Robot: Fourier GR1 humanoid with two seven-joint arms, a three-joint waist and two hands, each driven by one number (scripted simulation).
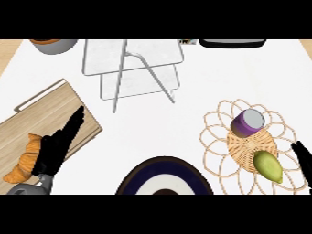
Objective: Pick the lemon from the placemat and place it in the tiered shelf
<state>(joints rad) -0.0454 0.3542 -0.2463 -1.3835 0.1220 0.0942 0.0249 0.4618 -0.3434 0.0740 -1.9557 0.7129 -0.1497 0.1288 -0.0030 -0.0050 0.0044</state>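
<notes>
Right hand (311,167) open, fingers straight, just beside lemon (267,165) on placemat (243,150). Lemon likely light, stiff, roll-prone; best taken across its narrow middle.

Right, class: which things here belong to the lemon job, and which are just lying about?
Job: lemon, placemat, tiered shelf, right hand.
Lying about: purple container, croissant, wooden board, plate, bowl.

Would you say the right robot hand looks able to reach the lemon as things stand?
Probably yes: the right robot hand is open just beside the lemon, nothing lies between them, and the purple cup stands clear.
</notes>
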